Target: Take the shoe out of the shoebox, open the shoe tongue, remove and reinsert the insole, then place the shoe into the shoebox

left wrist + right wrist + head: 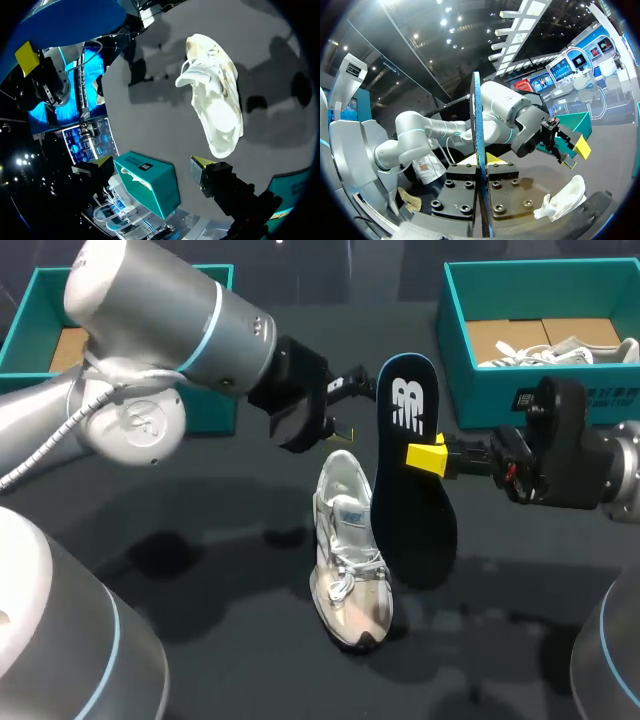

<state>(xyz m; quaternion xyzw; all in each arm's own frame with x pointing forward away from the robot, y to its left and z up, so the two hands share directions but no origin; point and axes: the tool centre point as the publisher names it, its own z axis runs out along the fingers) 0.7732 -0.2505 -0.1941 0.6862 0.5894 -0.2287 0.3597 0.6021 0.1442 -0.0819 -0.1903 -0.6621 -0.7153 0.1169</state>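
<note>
The dark table [200,570] is lit dimly from above, and soft, overlapping shadows of the arms, the shoe [350,540] and the raised insole [412,490] are cast across it. In the left wrist view the pale shoe is rendered almost washed out, and a bright sheen is seen on the left arm [150,300].

The dark insole [412,490] carries a white logo [407,405] near its upper end, two block letters cut by stripes. The shoebox [480,390] at the right has a small label [523,400] with pale print on its front wall, too small to read. The bluish patch [350,510] on the tongue of the shoe [350,570] cannot be read either.
</note>
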